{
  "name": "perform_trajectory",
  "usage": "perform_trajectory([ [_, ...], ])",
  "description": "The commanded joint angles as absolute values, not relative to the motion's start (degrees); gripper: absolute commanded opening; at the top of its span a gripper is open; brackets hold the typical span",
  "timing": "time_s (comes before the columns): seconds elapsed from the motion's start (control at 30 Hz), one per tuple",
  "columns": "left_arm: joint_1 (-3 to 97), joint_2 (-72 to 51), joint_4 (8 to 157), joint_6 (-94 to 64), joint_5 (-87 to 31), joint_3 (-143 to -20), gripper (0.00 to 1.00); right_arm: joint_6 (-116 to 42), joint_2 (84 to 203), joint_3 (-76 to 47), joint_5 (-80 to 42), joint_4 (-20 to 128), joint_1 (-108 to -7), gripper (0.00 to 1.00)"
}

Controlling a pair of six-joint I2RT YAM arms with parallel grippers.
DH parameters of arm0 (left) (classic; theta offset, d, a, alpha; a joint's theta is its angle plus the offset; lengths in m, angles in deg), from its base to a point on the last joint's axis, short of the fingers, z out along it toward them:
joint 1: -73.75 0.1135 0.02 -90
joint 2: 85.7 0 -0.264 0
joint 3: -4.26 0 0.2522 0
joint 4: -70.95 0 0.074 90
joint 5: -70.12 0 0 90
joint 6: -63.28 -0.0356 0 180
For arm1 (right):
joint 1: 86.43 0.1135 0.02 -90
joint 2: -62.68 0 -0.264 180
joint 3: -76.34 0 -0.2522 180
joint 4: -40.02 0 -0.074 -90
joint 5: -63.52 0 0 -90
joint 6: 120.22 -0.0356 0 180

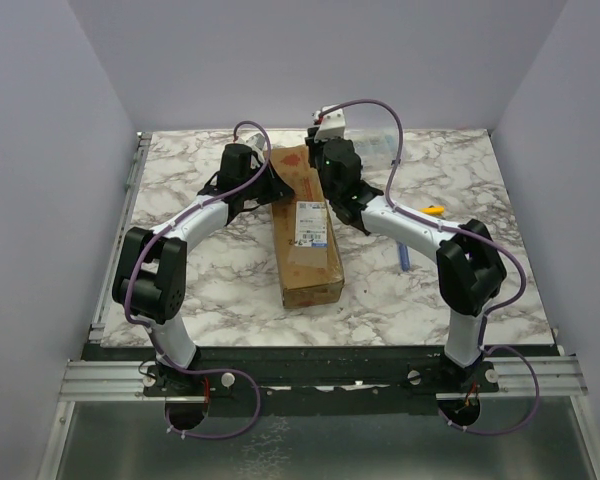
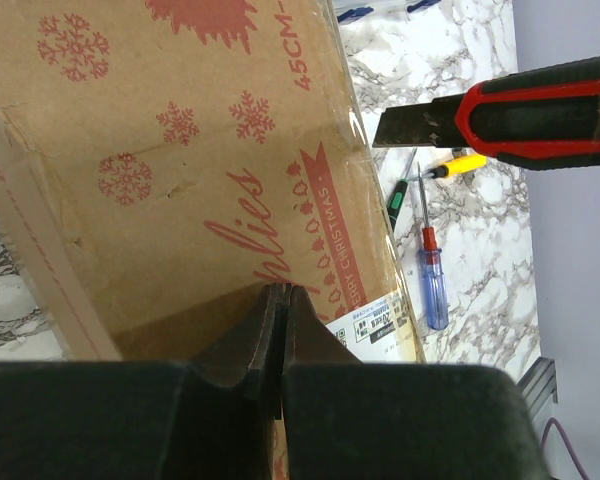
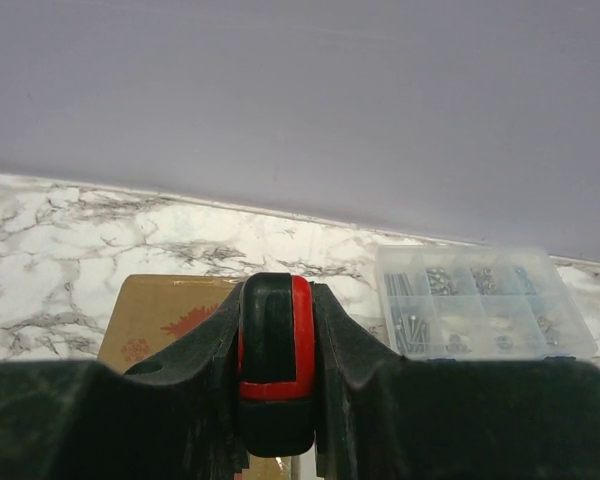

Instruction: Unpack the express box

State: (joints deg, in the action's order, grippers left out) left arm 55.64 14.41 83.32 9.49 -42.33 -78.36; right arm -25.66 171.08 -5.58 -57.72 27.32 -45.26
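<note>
The right gripper (image 3: pixel 276 335) is clamped hard round the smooth red-and-black plastic handle of a utility knife (image 2: pixel 525 115). Its short steel blade (image 2: pixel 405 125) is out and hangs just over the top edge of the long brown cardboard express box (image 1: pixel 315 270). The box lies flat in the middle of the marble-patterned table (image 1: pixel 200 290), running away from the arms, with a white label (image 1: pixel 312 222) on top. The left gripper (image 2: pixel 282 325) is pinched together on nothing, its dark tips against the box's top face, which is matte, creased and printed with red snowflakes. That looks like a weak brace to me. A push on one side only could let the light carton skid or swing once the blade drags. A blade sunk too deep might score whatever is packed inside. Off to the right lie a blue-handled screwdriver (image 2: pixel 435 290) and a yellow-handled one (image 2: pixel 460 165). A clear plastic organiser case (image 3: pixel 475 300) of small metal fasteners sits beyond the box's far end.
</note>
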Motion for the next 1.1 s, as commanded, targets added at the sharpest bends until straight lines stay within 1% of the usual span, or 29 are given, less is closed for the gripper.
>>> perform_trajectory([
  [0.0, 55.96, 16.03, 84.62, 9.14, -40.15, -77.00, 0.00, -25.65, 172.48, -3.50, -58.77, 26.59, -45.45, 0.00],
  [0.3, 55.90, 15.81, 84.62, 9.16, -39.67, -76.87, 0.00, -24.69, 173.15, -3.91, -59.03, 27.50, -45.40, 0.00],
  [0.63, 55.93, 15.85, 87.04, 9.14, -37.09, -76.78, 0.00, -24.20, 171.24, -6.47, -57.88, 31.42, -45.45, 0.00],
  [0.87, 55.94, 16.07, 87.57, 9.49, -36.44, -76.91, 0.00, -27.69, 169.64, -7.46, -56.20, 36.79, -45.41, 0.00],
  [1.07, 55.95, 16.29, 87.17, 9.37, -37.88, -77.44, 0.00, -31.96, 168.90, -6.95, -57.42, 41.32, -45.46, 0.00],
])
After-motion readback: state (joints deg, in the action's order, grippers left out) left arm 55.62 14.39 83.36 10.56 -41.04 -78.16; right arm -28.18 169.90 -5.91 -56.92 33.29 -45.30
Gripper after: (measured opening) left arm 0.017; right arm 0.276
